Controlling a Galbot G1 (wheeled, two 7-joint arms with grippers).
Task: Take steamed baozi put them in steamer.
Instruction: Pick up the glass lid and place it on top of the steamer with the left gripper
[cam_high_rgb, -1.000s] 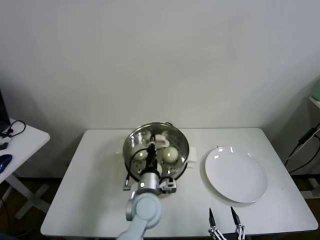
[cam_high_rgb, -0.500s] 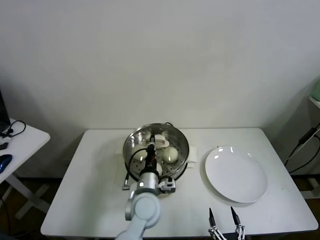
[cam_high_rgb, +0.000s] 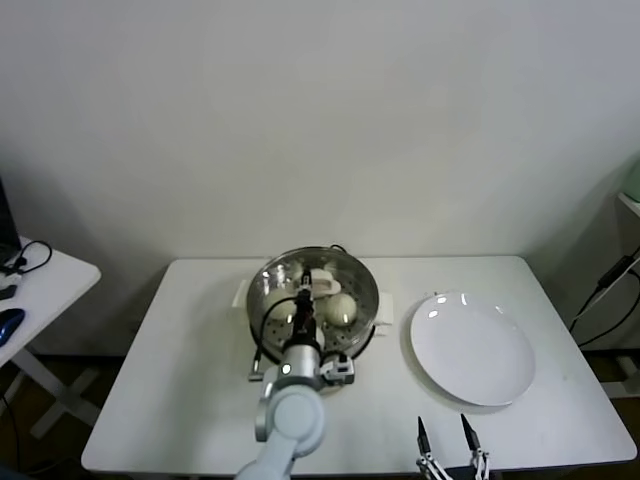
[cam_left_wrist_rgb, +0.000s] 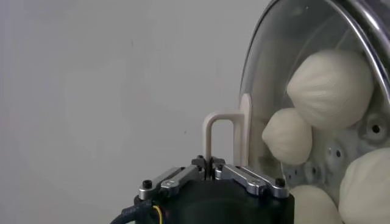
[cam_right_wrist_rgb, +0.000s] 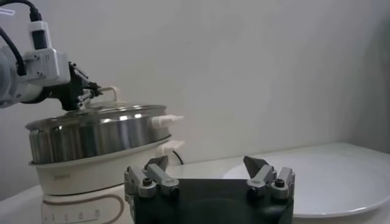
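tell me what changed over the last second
Very little. The left arm stayed in place over the steamer; the left gripper has just shut its jaws on the lid handle. Unchanged: the glass lid on the steamer, baozi inside, plate, right gripper open at the near edge.

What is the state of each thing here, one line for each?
left gripper: shut on the lid handle, above the steamer.
right gripper: open, idle near the table's front edge.
glass lid: lying on the steamer.
steamed baozi: four, inside the steamer, under the lid.
plate: no baozi on it.
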